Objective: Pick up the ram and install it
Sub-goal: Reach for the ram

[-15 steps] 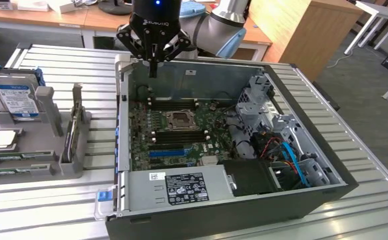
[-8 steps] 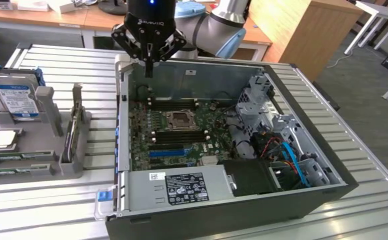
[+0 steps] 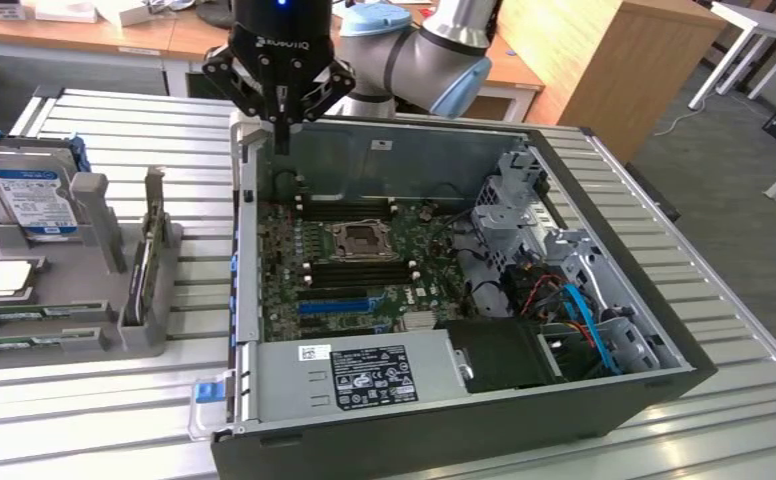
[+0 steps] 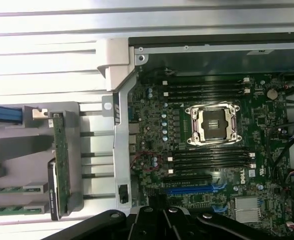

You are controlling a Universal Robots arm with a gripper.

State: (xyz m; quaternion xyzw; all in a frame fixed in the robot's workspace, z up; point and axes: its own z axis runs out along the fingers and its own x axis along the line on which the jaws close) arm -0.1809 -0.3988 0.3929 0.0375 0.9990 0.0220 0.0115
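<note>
Two green ram sticks (image 3: 21, 321) (image 4: 4, 189) lie on edge in slots of a grey holder (image 3: 81, 330) on the exterior view's left, beside the open computer case (image 3: 495, 400). My black gripper (image 3: 281, 140) (image 4: 159, 220) hangs shut and holds nothing. It is above the case's rear corner, near the wall that faces the holder, and well apart from the sticks. The motherboard (image 3: 422, 250) inside shows dark memory slots (image 3: 351, 207) (image 4: 207, 87) on both sides of an open processor socket (image 3: 359, 240) (image 4: 212, 125).
The holder also carries a hard drive (image 3: 31, 200), a silver processor chip (image 3: 4, 278) and an upright green card (image 3: 141, 270) (image 4: 61, 160). A blue slot (image 4: 187, 189), a drive cage (image 3: 515, 200), cables (image 3: 568, 310) and a power supply (image 3: 361, 375) crowd the case. A wooden cabinet (image 3: 602, 60) stands behind.
</note>
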